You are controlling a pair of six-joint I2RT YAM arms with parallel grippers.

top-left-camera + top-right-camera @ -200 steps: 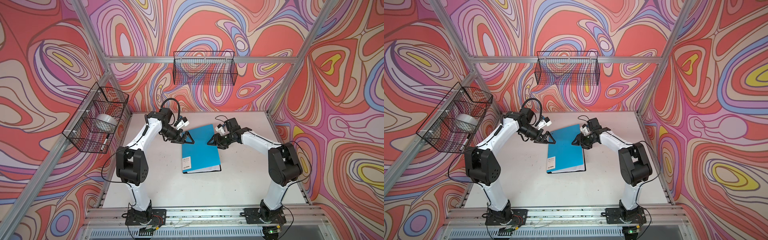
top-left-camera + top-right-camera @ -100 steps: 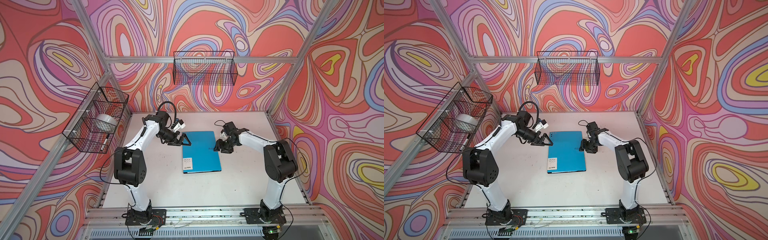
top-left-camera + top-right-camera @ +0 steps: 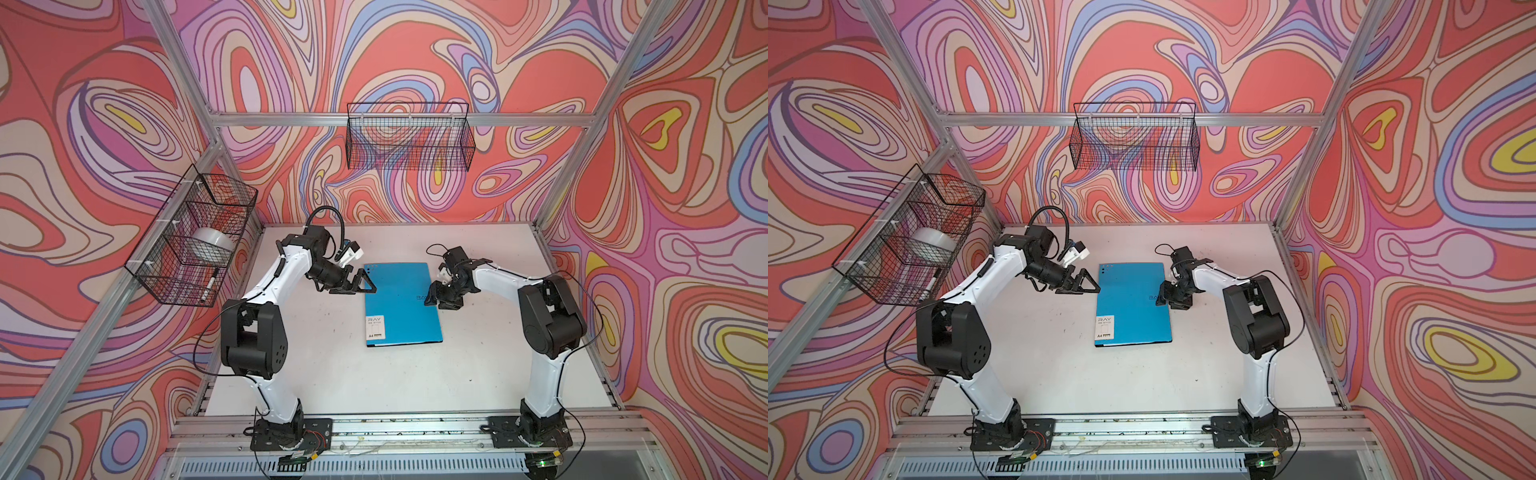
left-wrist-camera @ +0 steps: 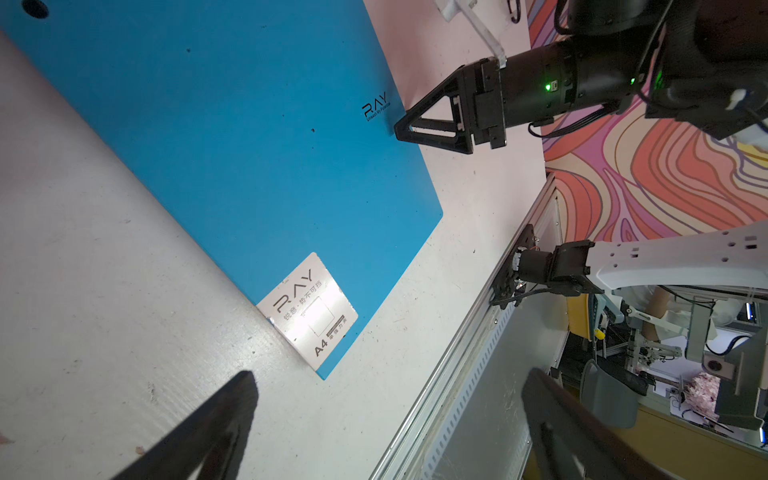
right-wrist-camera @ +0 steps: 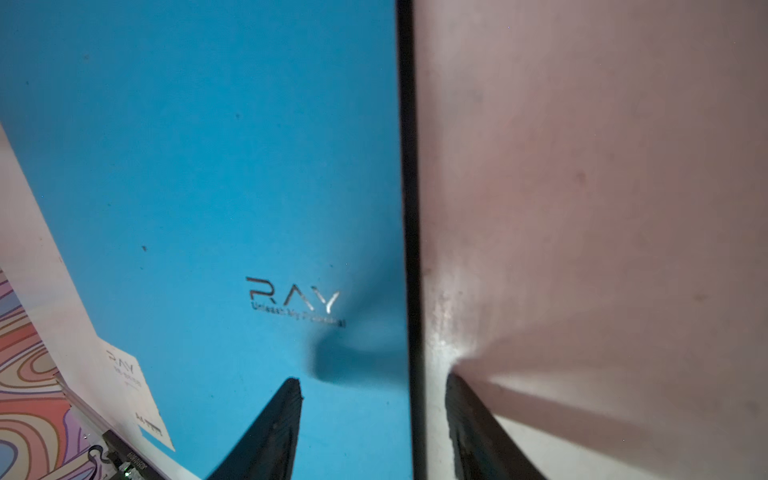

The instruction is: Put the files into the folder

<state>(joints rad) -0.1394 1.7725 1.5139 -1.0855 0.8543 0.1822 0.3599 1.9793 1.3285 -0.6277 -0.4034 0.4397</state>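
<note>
On the table [image 3: 374, 374], closed folder [image 3: 399, 303]; right fingers [image 5: 268, 436] astride its edge

High stereo pair, two close wrist views.
Looking steeply down on whole bench [image 3: 374, 382]; wrist views near, sharing the folder [image 4: 232, 145].

Robot lab cell: aluminium frame [image 3: 332, 119], swirl-printed walls [image 3: 415, 50].

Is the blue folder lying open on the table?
No, the folder lies closed and flat, only its blue cover showing.
</note>
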